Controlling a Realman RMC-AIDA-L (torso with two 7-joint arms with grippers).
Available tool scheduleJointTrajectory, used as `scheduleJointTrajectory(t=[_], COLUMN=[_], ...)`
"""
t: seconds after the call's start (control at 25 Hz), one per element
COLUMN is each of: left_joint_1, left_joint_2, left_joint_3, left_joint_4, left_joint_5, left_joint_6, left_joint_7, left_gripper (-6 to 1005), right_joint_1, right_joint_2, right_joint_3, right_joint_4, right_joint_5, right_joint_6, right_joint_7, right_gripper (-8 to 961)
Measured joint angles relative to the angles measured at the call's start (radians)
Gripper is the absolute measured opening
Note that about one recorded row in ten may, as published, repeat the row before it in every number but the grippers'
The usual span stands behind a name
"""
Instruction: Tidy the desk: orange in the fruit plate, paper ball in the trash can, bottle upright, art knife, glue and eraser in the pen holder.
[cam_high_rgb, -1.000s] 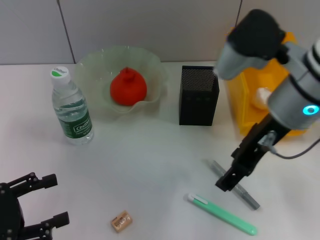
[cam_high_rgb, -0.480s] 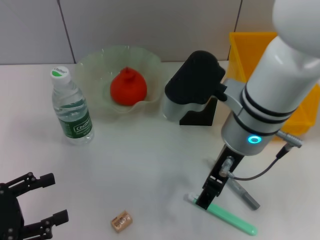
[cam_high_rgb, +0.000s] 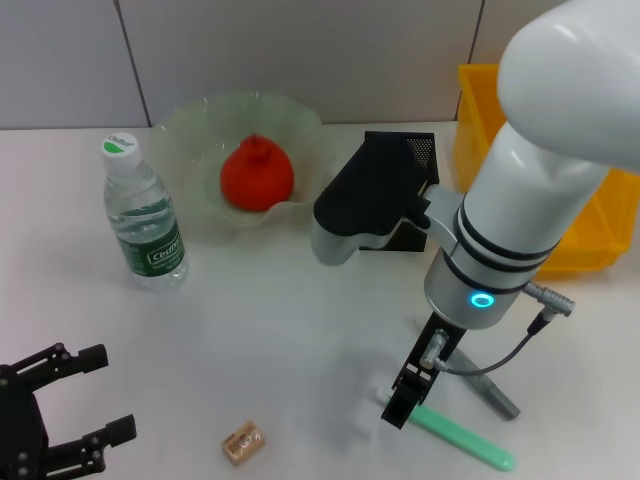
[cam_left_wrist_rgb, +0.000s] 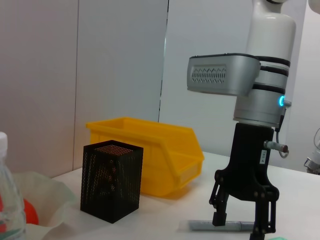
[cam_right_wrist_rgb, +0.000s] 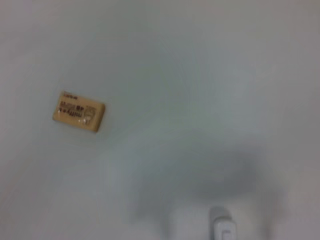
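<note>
Near the table's front edge, right of centre, the green art knife lies flat with the right gripper poised over its white end, jaws parted and empty. Just right lies a grey glue stick. Left of both sits the eraser. At the near left, the left gripper idles open. Farther back, the orange sits in the fruit plate.

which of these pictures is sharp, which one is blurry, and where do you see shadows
Head view: sharp, with a soft shadow on the table beside the right gripper. Left wrist view: sharp on the pen holder and trash can. Right wrist view: soft and hazy, the eraser print barely legible, a broad grey shadow across the table.
</note>
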Motion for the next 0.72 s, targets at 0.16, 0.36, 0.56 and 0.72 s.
scheduleJointTrajectory(t=[0.16, 0.36, 0.56, 0.72], left_joint_1=[0.000, 0.000, 0.001, 0.001], left_joint_2=[-0.001, -0.006, -0.010, -0.010], left_joint_3=[0.000, 0.000, 0.000, 0.000], left_joint_4=[0.000, 0.000, -0.002, -0.008], left_joint_5=[0.000, 0.000, 0.000, 0.000], left_joint_6=[-0.005, -0.012, -0.018, -0.023], left_joint_7=[0.000, 0.005, 0.011, 0.013], left_gripper=[815, 815, 815, 815], right_joint_1=[0.004, 0.020, 0.028, 0.030], right_joint_2=[0.000, 0.000, 0.000, 0.000], right_joint_3=[-0.033, -0.064, -0.066, -0.074], right_joint_4=[0.015, 0.046, 0.072, 0.083], right_joint_5=[0.006, 0.013, 0.028, 0.028], right_joint_6=[0.020, 0.040, 0.064, 0.090], right_joint_7=[0.008, 0.013, 0.013, 0.014], right_gripper=[832, 784, 703, 639])
